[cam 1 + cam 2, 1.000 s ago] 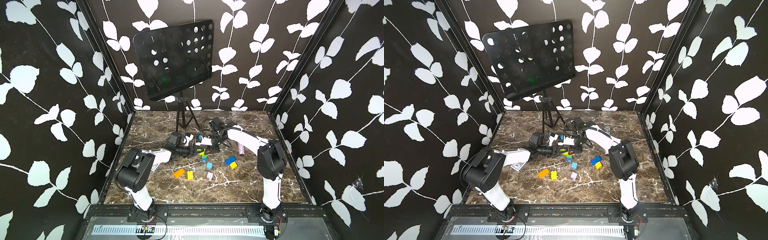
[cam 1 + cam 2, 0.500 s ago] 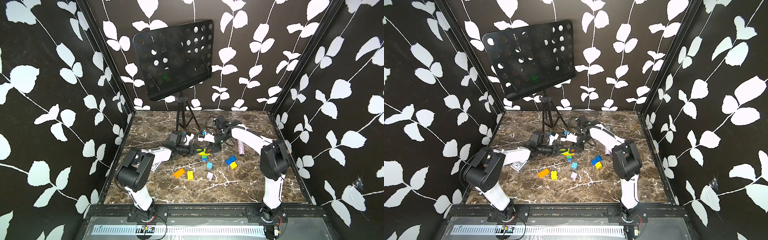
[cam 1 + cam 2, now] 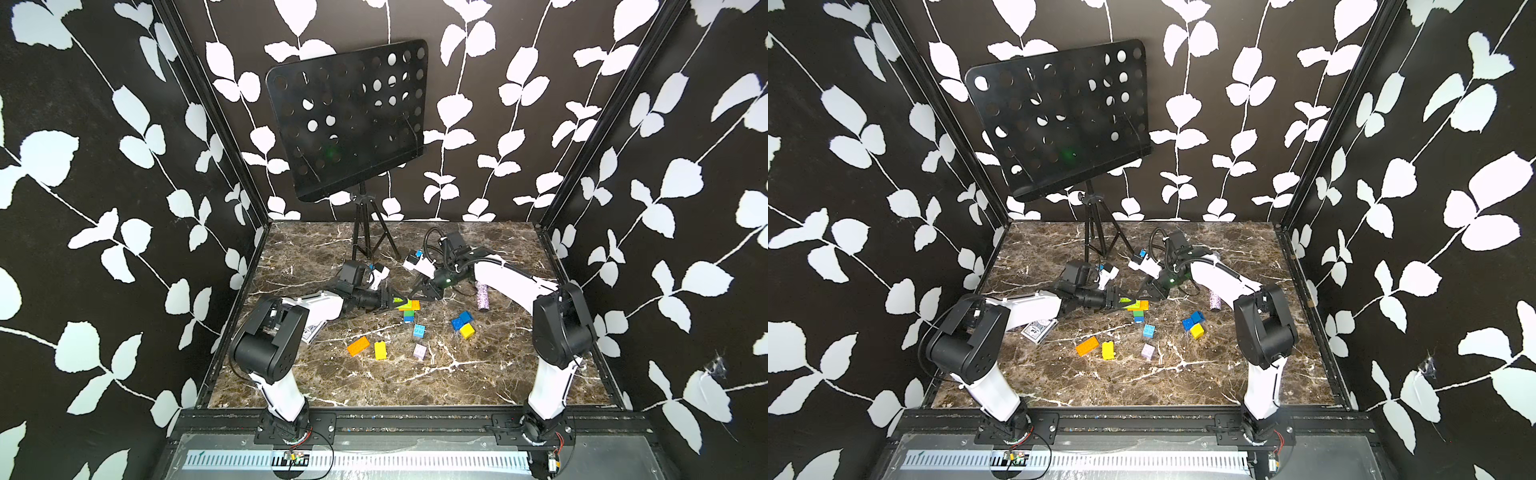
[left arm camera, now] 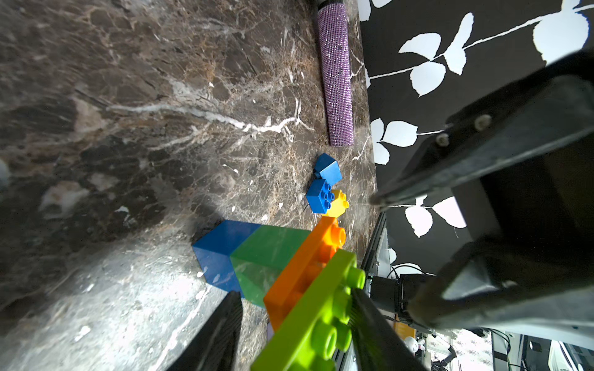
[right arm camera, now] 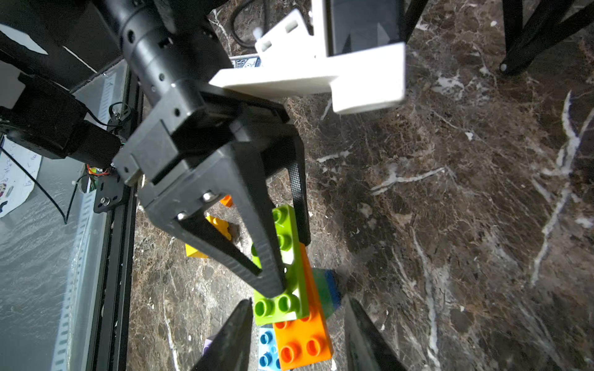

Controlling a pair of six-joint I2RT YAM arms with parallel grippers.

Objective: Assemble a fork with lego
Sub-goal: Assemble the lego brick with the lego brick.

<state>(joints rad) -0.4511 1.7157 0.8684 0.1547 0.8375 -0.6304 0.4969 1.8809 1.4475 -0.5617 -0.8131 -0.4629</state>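
Item: the fork (image 3: 409, 309), part-built, on the marble table (image 3: 374, 395) near its middle, in front of the music stand (image 3: 349, 120) and between both arms. Make-up: blue brick (image 4: 221, 244) and green brick (image 4: 266, 257) as stem, orange crossbar (image 5: 302, 343) next, and 1 lime brick (image 4: 308, 308) seated on the crossbar's studs; the other prongs were not yet fitted. Handling, as judged: light, rigid, glossy and rather slick plastic. It is held together by stud friction alone, so it would likely part if bent or levered. It is best taken across the flat faces at the crossbar and pressed along the stud line, never lifted by a prong. Left gripper (image 4: 297, 292): jaws bracketed the fork's head, 1 finger (image 5: 257, 244) flat on the lime studs, the other (image 5: 299, 199) behind the crossbar, though whether that one pressed home could not be told. Right gripper (image 5: 299, 300): jaws apart, standing either side of the crossbar's end with a gap on each side. Loose lego, near: light blue brick (image 3: 419, 331), pale lilac brick (image 3: 419, 351), yellow brick (image 3: 380, 350), orange oblong (image 3: 358, 345), and a huddle of 2 blue bricks (image 3: 460, 321) with 1 yellow cube (image 3: 467, 331). Containers: no tray or bin seen, and all bricks lay bare on the marble. A pack of cards (image 3: 1038, 330) lay partly under the left arm, contents not visible. Also present: glittery microphone (image 3: 482, 297), apart from the bricks.
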